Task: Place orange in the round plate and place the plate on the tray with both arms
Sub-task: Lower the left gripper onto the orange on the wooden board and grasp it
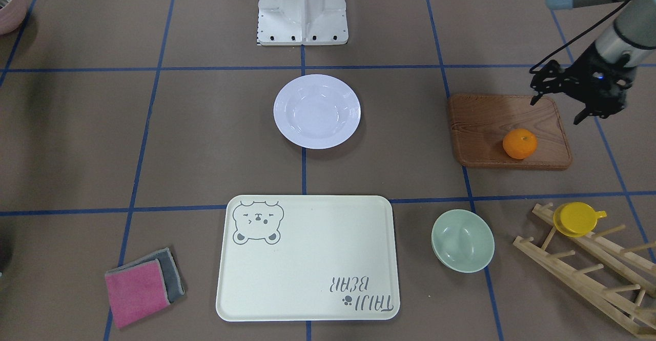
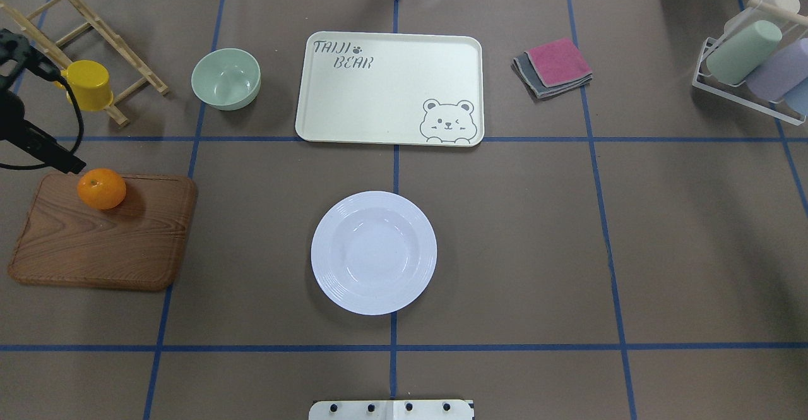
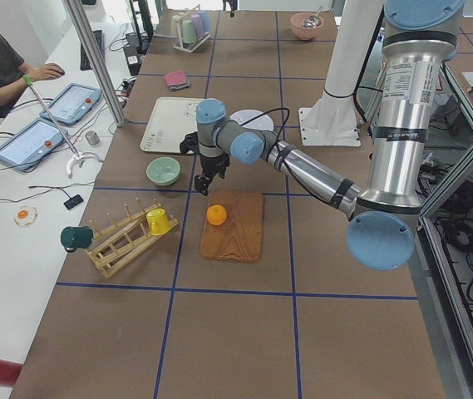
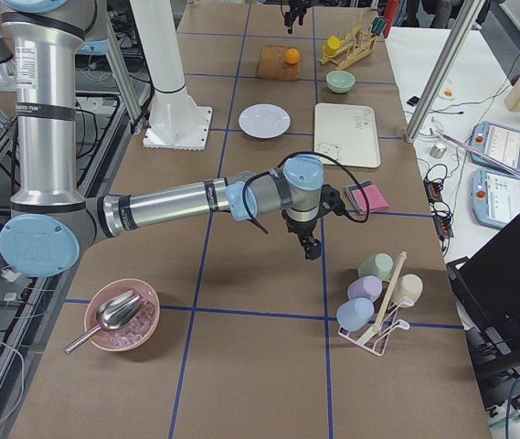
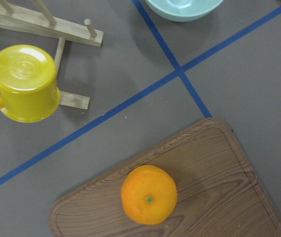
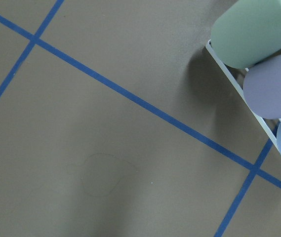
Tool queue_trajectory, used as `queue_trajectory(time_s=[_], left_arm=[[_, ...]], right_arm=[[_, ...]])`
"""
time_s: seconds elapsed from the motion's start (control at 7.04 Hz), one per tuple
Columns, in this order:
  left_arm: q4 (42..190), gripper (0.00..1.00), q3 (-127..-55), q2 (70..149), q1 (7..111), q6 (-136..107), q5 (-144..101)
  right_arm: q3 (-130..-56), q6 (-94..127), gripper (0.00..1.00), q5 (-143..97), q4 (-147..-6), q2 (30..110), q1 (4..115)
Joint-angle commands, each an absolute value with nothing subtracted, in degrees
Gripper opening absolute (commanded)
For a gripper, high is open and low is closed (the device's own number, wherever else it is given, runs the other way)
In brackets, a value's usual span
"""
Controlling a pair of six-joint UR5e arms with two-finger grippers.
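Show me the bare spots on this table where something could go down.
Widest: the robot's right half, bordered by the round plate, the cloths and the racked cups. The tray is also bare. Crowded: the left end, with board, orange, bowl and peg rack.

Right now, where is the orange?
In the overhead view the orange sits at the left, on the robot's left side. It rests on the wooden board near its far edge, with the yellow cup beyond it.
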State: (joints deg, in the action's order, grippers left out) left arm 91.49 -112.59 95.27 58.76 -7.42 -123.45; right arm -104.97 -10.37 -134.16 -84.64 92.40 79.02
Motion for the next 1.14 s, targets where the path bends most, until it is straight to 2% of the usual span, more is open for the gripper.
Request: queue_trajectory(time_s=[0.0,0.14,0.28,0.99], left_arm=[[96.3,0.99,-106.9,96.8,55.5,-8.1,-120.8],[102.3,0.99,-102.5,96.8,55.4,-8.3,-120.9],[104.7,0.99,-101.3,96.7,55.4,-8.3,-121.0],[104.9,0.99,-99.1,96.5,53.9,-8.3,-121.2]], right_arm=[[-104.9,-10.4,1.00,-134.6,-84.6,92.5,79.0],[-104.9,-10.5,1.00,-134.6,-84.6,92.5,79.0],[-104.9,-10.5,1.00,-134.6,-84.6,92.5,79.0],[-104.9,-10.6,1.00,-134.6,-84.6,92.5,79.0]])
